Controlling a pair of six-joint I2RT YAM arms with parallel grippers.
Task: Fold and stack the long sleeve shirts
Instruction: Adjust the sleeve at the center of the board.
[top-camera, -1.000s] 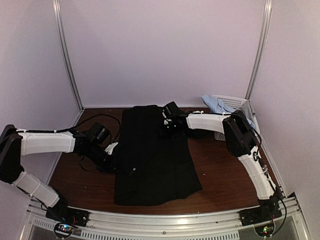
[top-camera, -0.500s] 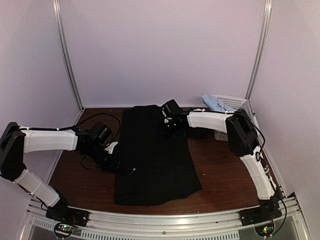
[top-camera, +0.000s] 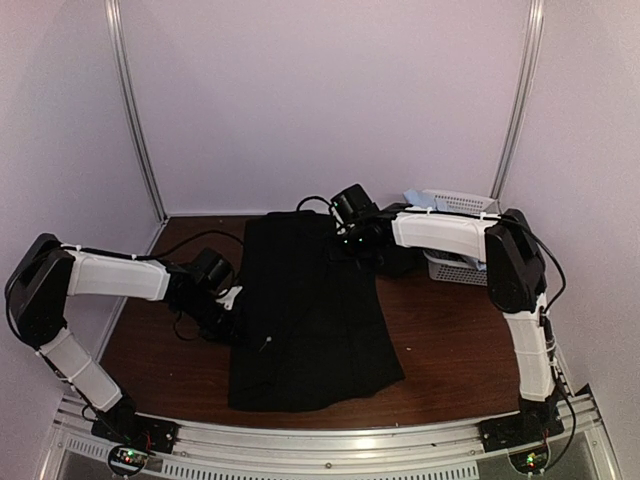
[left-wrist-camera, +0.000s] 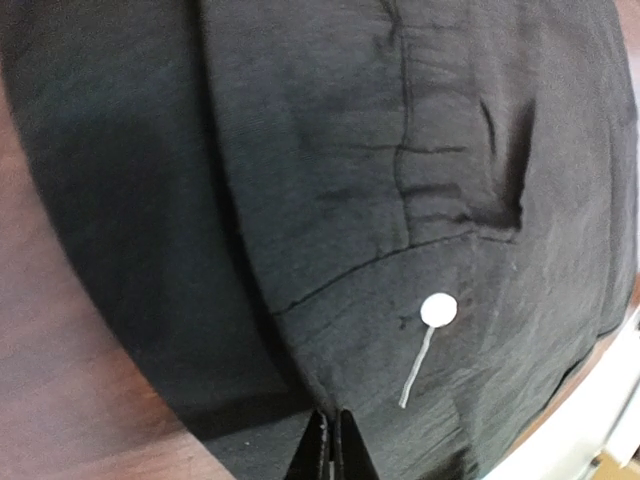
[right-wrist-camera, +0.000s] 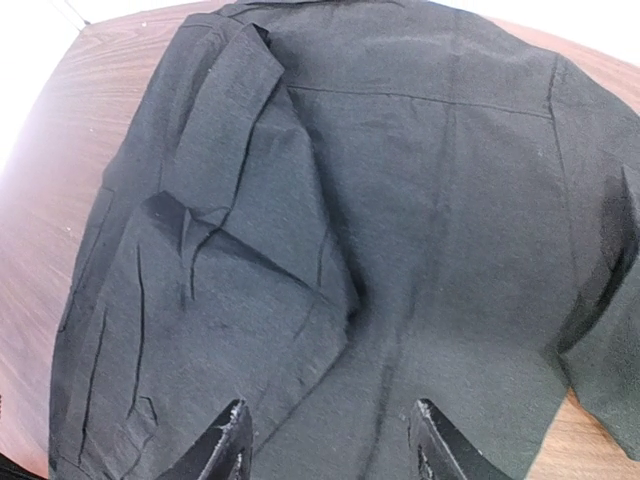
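Note:
A black long sleeve shirt (top-camera: 310, 320) lies lengthwise on the brown table (top-camera: 450, 340), its left side folded in, its right sleeve still sticking out to the right. My left gripper (top-camera: 232, 322) is at the shirt's left edge. In the left wrist view its jaws (left-wrist-camera: 333, 445) are shut, and a ridge of the black cloth (left-wrist-camera: 400, 200) runs into their tips, near a small white button (left-wrist-camera: 438, 310) with a loose thread. My right gripper (top-camera: 350, 240) hovers over the shirt's far right part. In the right wrist view it (right-wrist-camera: 330, 408) stands open above the cloth (right-wrist-camera: 400, 200), holding nothing. A pale blue shirt (top-camera: 425, 207) hangs over the basket.
A white lattice basket (top-camera: 462, 203) stands at the back right corner, behind my right arm. Pale walls with metal posts close the table at the back and both sides. A metal rail runs along the near edge.
My right gripper has opened, let go of the black shirt and risen slightly toward the back. My left gripper opened briefly and shut again at the shirt's left edge.

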